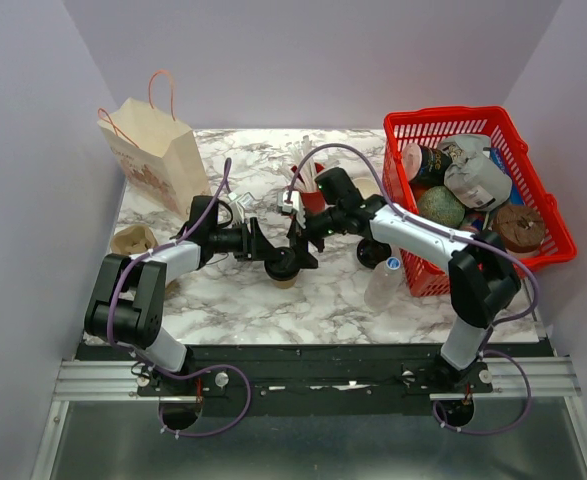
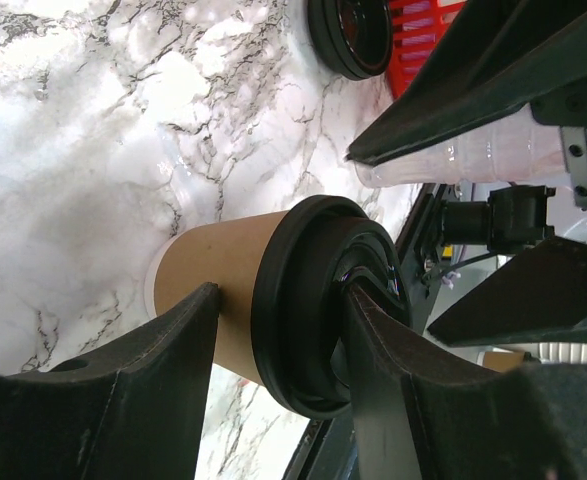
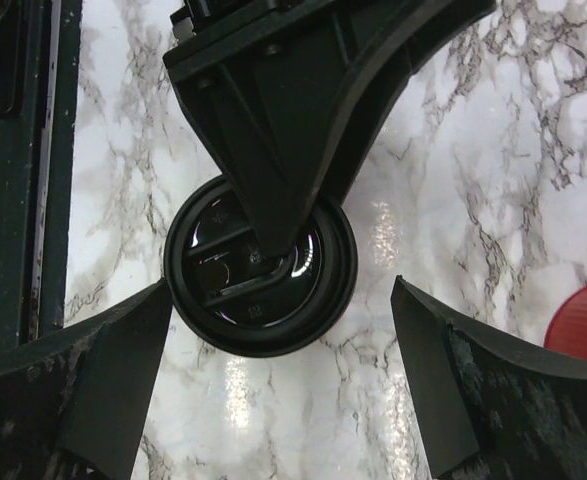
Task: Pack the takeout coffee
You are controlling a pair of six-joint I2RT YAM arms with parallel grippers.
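The takeout coffee (image 1: pixel 284 270), a tan paper cup with a black lid, stands on the marble table near the middle. In the left wrist view the takeout coffee (image 2: pixel 228 285) lies between my left gripper's fingers. My left gripper (image 1: pixel 276 257) (image 2: pixel 285 290) has one finger resting on the lid's top and the other pressed against the cup wall below the rim. My right gripper (image 1: pixel 304 241) (image 3: pixel 281 283) hangs open right above the takeout coffee (image 3: pixel 218 310), its left finger close to the lid's edge.
A paper bag (image 1: pixel 158 155) stands at the back left. A lidless tan cup (image 1: pixel 133 240) sits at the left edge. A red cup (image 1: pixel 313 200) stands behind the grippers. A loose black lid (image 1: pixel 373 252), a clear plastic bottle (image 1: pixel 385 283) and a full red basket (image 1: pixel 443 118) are on the right.
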